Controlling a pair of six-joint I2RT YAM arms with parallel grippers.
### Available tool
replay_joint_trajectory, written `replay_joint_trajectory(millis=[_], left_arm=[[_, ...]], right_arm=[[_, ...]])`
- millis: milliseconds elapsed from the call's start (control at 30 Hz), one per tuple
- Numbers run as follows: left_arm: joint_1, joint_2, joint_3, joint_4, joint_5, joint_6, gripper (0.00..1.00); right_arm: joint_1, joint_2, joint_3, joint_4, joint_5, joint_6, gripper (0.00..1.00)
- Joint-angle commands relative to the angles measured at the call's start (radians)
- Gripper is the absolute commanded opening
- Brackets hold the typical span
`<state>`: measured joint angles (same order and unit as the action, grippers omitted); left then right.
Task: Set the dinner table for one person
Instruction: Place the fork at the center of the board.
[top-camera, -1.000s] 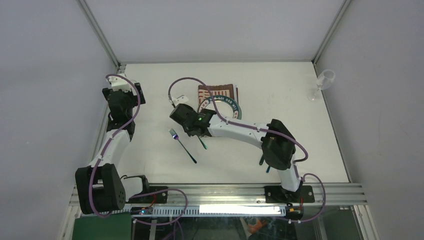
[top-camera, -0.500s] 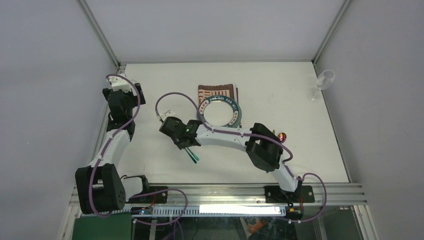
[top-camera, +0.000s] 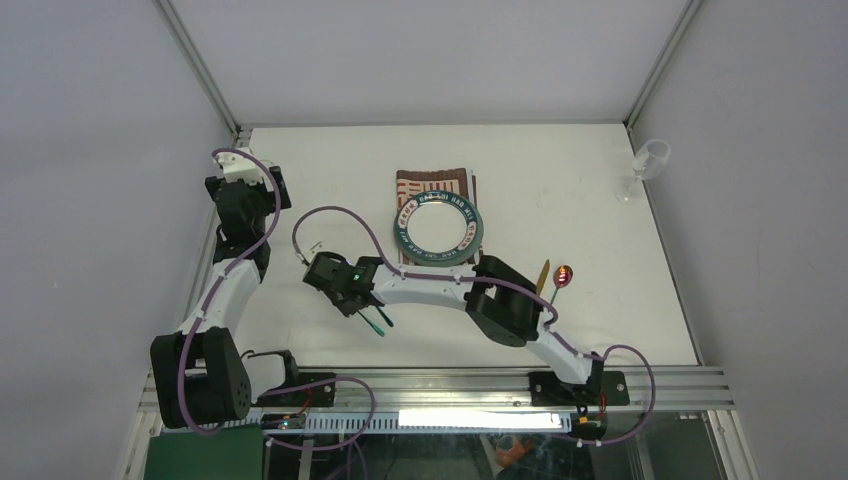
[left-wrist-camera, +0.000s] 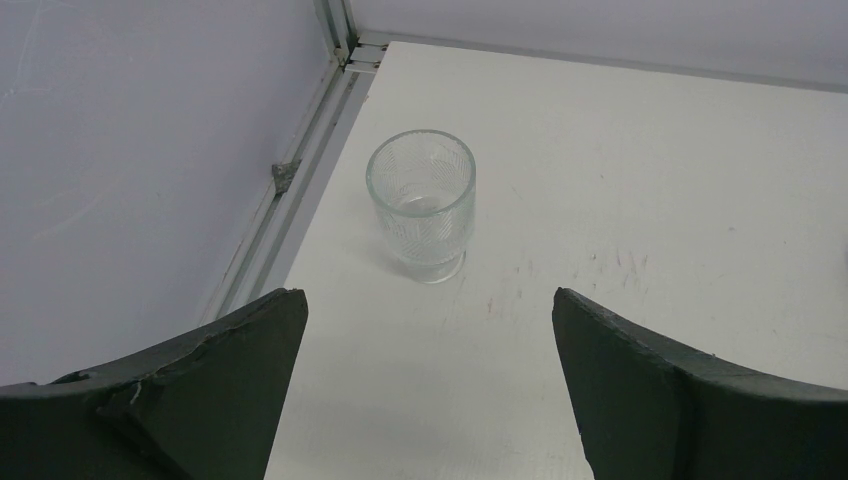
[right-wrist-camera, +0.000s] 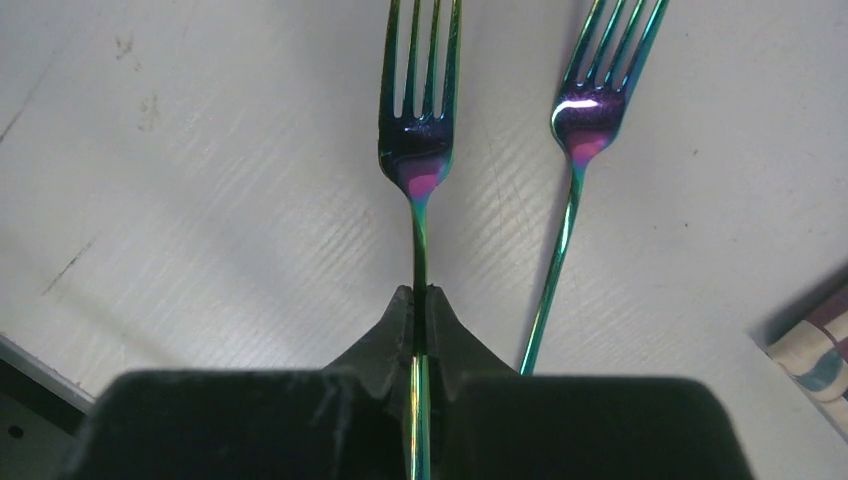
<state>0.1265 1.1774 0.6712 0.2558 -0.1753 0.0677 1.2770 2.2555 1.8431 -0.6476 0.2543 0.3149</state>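
Observation:
On the white dinner table (top-camera: 560, 180), my right gripper (top-camera: 340, 290) reaches across to the left of the plate. It is shut on the stem of an iridescent fork (right-wrist-camera: 420, 130), tines pointing away, low over the table. A second matching fork (right-wrist-camera: 590, 110) lies flat just to its right, roughly parallel. Both forks' handle ends (top-camera: 380, 322) stick out from under the gripper in the top view. The teal-rimmed plate (top-camera: 437, 225) rests on the striped placemat (top-camera: 432, 183). My left gripper (left-wrist-camera: 425, 300) is open at the far left, facing a clear glass tumbler (left-wrist-camera: 420, 205) near the table's corner.
A spoon (top-camera: 565, 274) and a golden knife (top-camera: 543, 275) lie right of the plate, near the right arm's elbow. A stemmed wine glass (top-camera: 648, 165) stands at the far right edge. The aluminium rail (left-wrist-camera: 300, 200) runs beside the tumbler. A placemat corner (right-wrist-camera: 815, 350) shows at lower right.
My right arm has swung left and nearer with the fork, uncovering the plate, spoon and knife. The held fork now sits beside the lying fork. The left arm is unmoved.

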Motion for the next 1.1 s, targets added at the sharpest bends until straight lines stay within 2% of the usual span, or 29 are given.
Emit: replay_joint_trajectory(millis=[0,567,733,1067], left_arm=[[0.013,-0.011,0.000,0.040,0.010,0.000,0.99],[0.012,-0.006,-0.002,0.037,0.018,0.001,0.99],[0.012,0.000,-0.002,0.039,0.021,0.001,0.99],[0.012,0.009,0.001,0.037,0.028,0.000,0.99]], right_arm=[[0.004,0.028,0.080,0.040,-0.006,-0.012,0.00],[0.004,0.129,0.151,0.037,-0.001,-0.026,0.00],[0.007,0.119,0.141,0.031,-0.002,-0.016,0.11],[0.048,0.086,0.123,-0.002,0.080,-0.031,0.19]])
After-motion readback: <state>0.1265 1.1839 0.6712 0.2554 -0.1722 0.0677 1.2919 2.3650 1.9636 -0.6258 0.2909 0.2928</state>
